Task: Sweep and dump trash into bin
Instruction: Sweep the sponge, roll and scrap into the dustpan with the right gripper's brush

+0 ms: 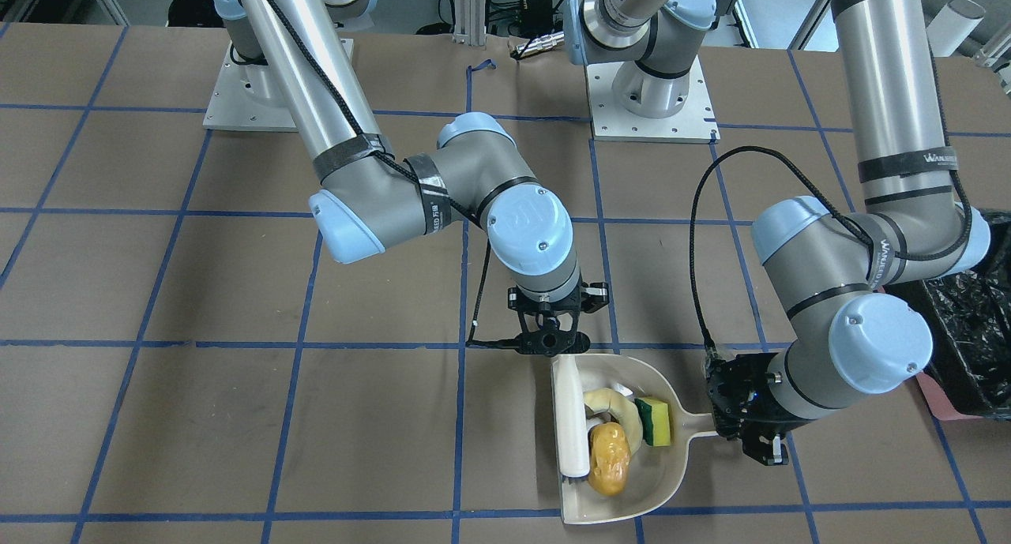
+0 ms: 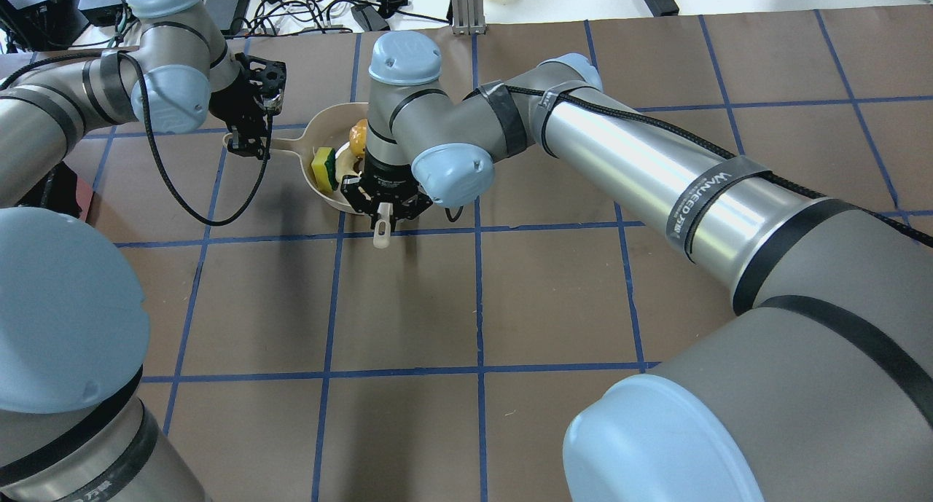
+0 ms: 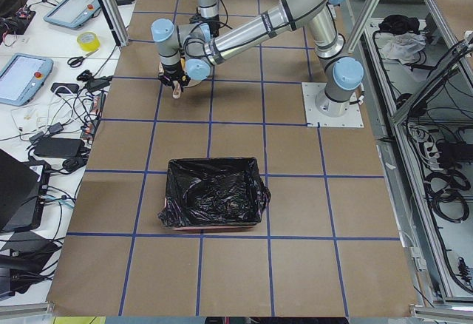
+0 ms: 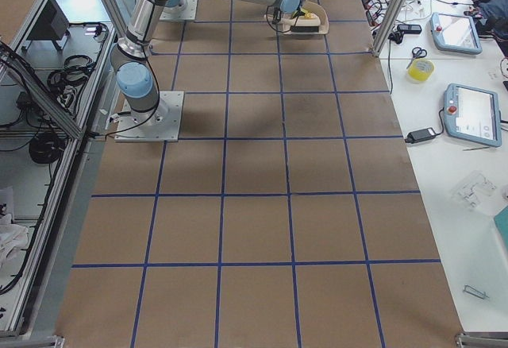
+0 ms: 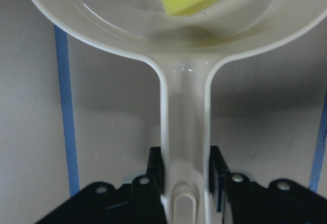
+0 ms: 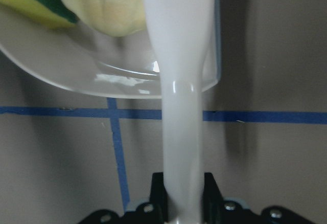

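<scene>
A: Count, front view?
B: Trash, three pieces: one potato (image 1: 609, 459), one slice (image 1: 612, 406), one sponge (image 1: 655, 420). All three lie inside the one pan (image 1: 624, 512), lower centre of the frame. One brush (image 1: 570, 418) lies along the pan's left edge, just beside the potato.
A: Grippers?
B: Two. The left gripper (image 5: 185, 178) clamps the pan's handle, a finger tight on each side. The right gripper (image 6: 183, 188) is closed on the brush handle.
A: Bin?
B: One bin (image 1: 971, 331), cut off by the right edge of the frame, apart from the pan.
A: Edges, room?
B: The pan's lower rim sits just below a blue line near the bottom edge. Brown table (image 1: 237, 433) runs wide to the pan's left. To its right, the left arm (image 1: 837, 323) stands between pan and bin.
</scene>
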Controlling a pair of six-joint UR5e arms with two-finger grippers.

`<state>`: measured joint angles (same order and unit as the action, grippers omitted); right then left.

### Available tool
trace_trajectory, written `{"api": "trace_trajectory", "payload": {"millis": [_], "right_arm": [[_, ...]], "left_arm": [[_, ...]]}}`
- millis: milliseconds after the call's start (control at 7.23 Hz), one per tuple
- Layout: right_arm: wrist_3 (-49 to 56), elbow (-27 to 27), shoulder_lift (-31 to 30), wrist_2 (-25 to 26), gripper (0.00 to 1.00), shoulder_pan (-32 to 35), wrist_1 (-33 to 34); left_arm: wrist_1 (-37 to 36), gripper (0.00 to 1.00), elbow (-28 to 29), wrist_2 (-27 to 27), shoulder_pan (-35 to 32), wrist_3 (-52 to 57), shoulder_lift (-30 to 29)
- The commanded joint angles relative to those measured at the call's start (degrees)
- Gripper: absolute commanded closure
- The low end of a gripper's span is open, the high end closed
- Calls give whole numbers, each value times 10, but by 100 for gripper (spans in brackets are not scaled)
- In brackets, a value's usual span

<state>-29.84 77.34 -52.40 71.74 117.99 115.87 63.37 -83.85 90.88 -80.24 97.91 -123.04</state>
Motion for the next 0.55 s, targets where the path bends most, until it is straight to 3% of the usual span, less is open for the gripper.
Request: {"api": "trace_trajectory", "payload": {"millis": [0, 277, 415], "right_arm": [[-2, -10, 6, -30, 100, 16, 37], [4, -8, 9, -11, 100, 15, 35], [9, -6, 9, 26, 100, 14, 15]], "left_arm": [[0, 86, 0, 0, 0, 0, 0], [-1, 86, -1, -1, 0, 2, 1], [-1, 86, -1, -1, 0, 4, 1]]}}
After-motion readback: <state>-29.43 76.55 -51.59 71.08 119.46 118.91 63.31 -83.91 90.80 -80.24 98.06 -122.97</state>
